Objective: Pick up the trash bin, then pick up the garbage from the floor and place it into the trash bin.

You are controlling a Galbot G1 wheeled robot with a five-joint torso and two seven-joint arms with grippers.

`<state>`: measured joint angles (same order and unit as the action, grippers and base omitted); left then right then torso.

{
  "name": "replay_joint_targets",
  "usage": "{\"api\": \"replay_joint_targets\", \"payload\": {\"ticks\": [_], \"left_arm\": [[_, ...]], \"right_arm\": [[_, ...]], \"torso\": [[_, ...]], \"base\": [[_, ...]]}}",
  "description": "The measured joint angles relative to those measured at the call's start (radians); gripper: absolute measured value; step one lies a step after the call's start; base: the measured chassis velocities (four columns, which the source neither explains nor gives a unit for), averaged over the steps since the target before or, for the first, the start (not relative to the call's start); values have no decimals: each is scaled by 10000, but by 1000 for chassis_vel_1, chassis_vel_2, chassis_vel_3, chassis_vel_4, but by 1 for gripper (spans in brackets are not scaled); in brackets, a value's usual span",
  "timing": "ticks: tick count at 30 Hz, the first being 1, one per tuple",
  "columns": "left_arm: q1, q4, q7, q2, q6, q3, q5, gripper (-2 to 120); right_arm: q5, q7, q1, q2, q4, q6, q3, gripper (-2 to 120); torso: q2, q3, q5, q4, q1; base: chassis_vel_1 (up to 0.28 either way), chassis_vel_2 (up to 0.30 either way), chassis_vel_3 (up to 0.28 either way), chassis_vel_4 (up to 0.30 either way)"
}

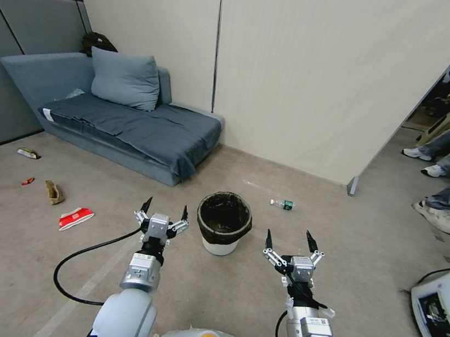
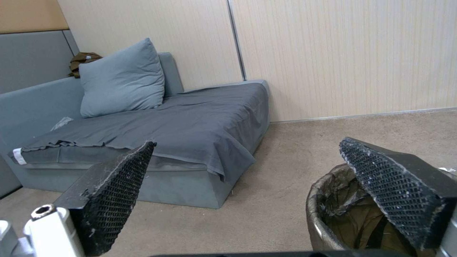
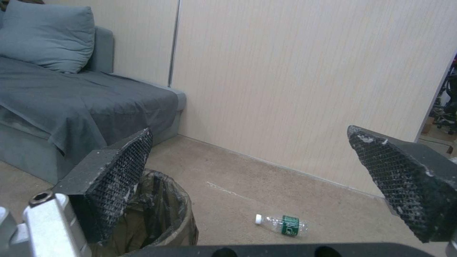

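Trash bin [image 1: 224, 223] stands between the released left end effector [image 1: 164, 210] and right end effector [image 1: 291, 239]; a one-sided rim grasp may tip it or tear its black liner [image 1: 204, 226].

A beige carpet floor [image 1: 289, 265] is carrying everything here. A white bin [image 1: 223, 223] with a black bag liner is standing upright near the middle, with a clear bottle [image 1: 282, 204] lying on its side just beyond it to the right. Off to the left, a red-and-white carton [image 1: 75, 219], a tan paper bag [image 1: 54, 192], a small red scrap [image 1: 27, 181] and a yellow wrapper [image 1: 28, 153] are lying scattered, while a grey sofa bed [image 1: 131, 123] is sitting against the wall and a black cable [image 1: 77, 265] is looping across the carpet.
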<state>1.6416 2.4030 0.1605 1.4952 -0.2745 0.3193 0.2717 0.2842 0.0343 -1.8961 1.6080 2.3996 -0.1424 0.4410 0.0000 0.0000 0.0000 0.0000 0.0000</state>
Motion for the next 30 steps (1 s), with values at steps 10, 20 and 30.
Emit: {"api": "replay_joint_targets", "payload": {"ticks": [10, 20, 30], "left_arm": [[0, 0, 0, 0, 0, 0, 0, 100], [0, 0, 0, 0, 0, 0, 0, 100], [0, 0, 0, 0, 0, 0, 0, 100]], "right_arm": [[0, 0, 0, 1, 0, 0, 0, 100], [0, 0, 0, 1, 0, 0, 0, 100], [0, 0, 0, 0, 0, 0, 0, 100]], "torso": [[0, 0, 0, 0, 0], [0, 0, 0, 0, 0], [0, 0, 0, 0, 0]], "base": [[0, 0, 0, 0], [0, 0, 0, 0], [0, 0, 0, 0]]}}
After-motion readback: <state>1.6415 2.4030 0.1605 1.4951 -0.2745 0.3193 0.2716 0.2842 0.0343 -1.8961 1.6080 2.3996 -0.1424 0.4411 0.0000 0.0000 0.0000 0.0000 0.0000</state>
